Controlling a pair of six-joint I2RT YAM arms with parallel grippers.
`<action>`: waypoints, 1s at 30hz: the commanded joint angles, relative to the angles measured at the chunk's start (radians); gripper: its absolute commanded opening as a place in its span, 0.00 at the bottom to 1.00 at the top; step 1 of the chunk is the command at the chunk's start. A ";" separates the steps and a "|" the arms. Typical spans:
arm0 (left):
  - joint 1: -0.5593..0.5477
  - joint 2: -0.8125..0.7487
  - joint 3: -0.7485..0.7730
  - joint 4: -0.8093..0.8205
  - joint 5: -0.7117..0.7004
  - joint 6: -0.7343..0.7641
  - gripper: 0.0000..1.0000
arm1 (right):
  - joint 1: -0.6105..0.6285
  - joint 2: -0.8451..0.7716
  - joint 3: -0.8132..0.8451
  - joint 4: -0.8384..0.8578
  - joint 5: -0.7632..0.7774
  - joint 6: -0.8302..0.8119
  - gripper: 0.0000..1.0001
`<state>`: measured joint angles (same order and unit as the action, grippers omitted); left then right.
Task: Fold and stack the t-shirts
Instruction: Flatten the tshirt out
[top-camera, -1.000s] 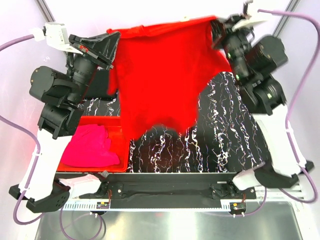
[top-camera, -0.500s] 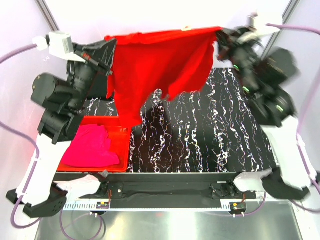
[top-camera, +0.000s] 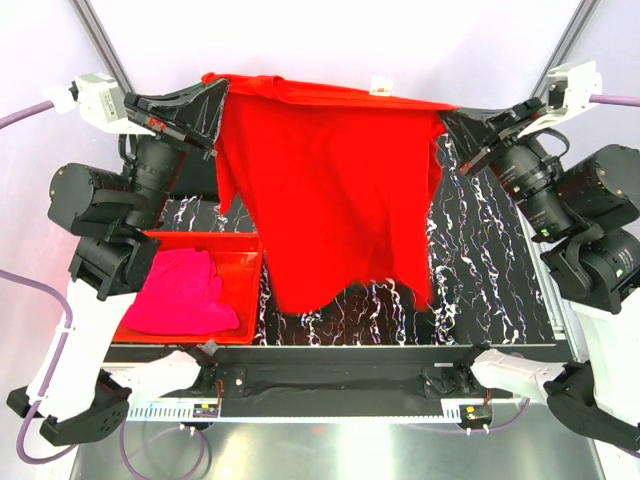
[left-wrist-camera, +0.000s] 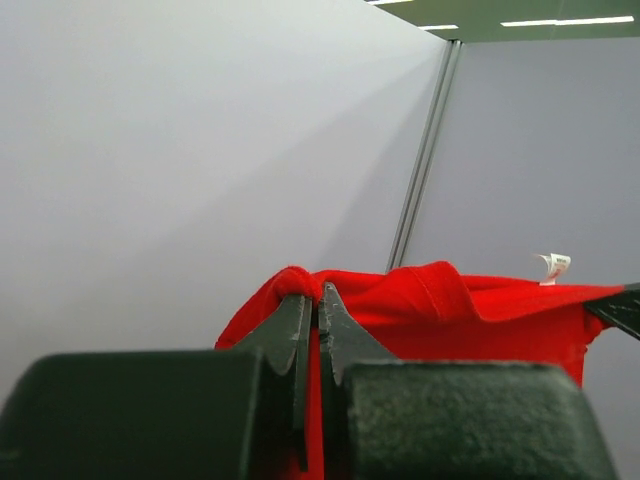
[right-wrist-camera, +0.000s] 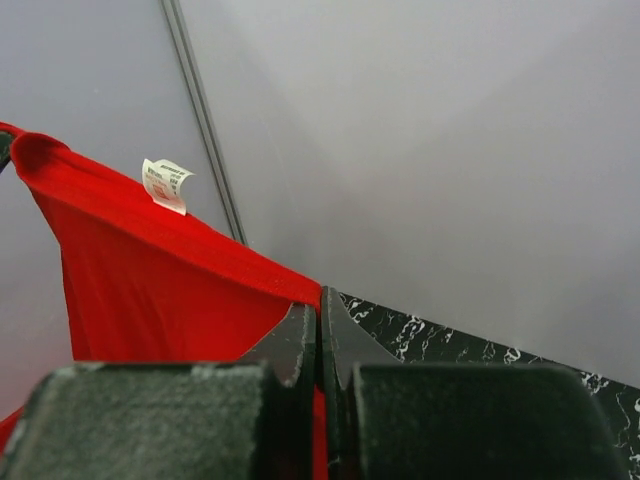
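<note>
**A:** What fills most of the overhead view?

**B:** A black table with white marbling. A bright red t-shirt hangs above it, stretched by its top edge between the two arms. The cloth drapes down over the middle of the table. I cannot tell whether its ragged lower edge touches the surface.

**A:** What is next in size?

**B:** A red plastic bin sits at the table's near left, partly under the left arm. A magenta t-shirt lies crumpled inside it.

**A:** And the pincers?

**B:** The left gripper has its jaws pressed together on a bunched corner of the red t-shirt. This is the left end of the stretched edge. The right gripper is pinched tight on the opposite corner in the same way, with red cloth emerging between its tips. Both are raised, well apart, toward the far side.

**A:** Anything smaller?

**B:** A small white label stands up from the right half of the shirt's top edge.
</note>
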<state>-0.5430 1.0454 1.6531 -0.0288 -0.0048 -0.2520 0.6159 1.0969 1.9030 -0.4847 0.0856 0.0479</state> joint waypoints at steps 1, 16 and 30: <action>0.034 -0.019 0.017 0.150 -0.178 0.042 0.00 | -0.033 -0.040 0.001 -0.017 0.095 0.023 0.00; 0.044 0.262 0.177 0.109 -0.142 0.074 0.00 | -0.229 0.304 0.046 0.250 0.179 -0.054 0.00; -0.098 0.304 0.202 0.147 0.098 -0.099 0.00 | -0.545 0.560 0.274 0.284 -0.125 0.369 0.00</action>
<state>-0.5797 1.3205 1.8175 0.0116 0.0692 -0.3233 0.1936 1.6852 2.2349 -0.2516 -0.1143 0.3126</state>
